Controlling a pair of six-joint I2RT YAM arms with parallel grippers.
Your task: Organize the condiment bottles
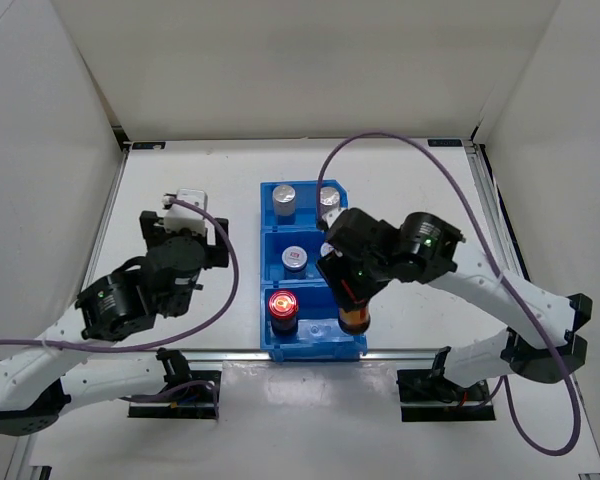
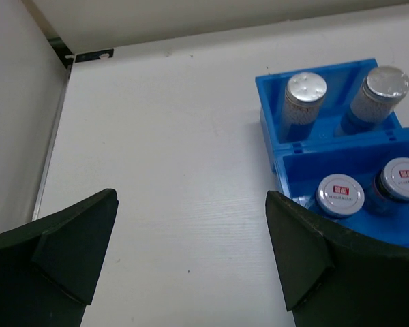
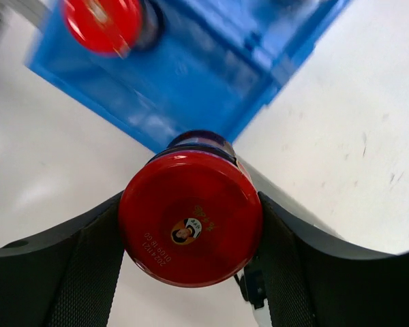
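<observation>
The blue bin [image 1: 266,262] holds two silver-capped bottles [image 1: 284,199] [image 1: 329,197] in its far compartment. A white-capped bottle [image 1: 296,256] stands in the middle one and a red-capped bottle [image 1: 282,305] in the near one. My right gripper [image 1: 348,290] is shut on a second dark red-capped bottle [image 3: 189,216], its fingers pressing both sides of the cap, at the bin's near right corner. The left wrist view shows both silver caps [image 2: 305,92] [image 2: 386,85] and two white caps [image 2: 339,197] [image 2: 402,176]. My left gripper [image 2: 191,252] hangs open and empty over bare table left of the bin.
White walls enclose the table on the left, right and back. A metal rail [image 1: 280,353] runs along the near edge, just in front of the bin. The right arm's cable [image 1: 400,140] arcs over the table mostly right of the bin.
</observation>
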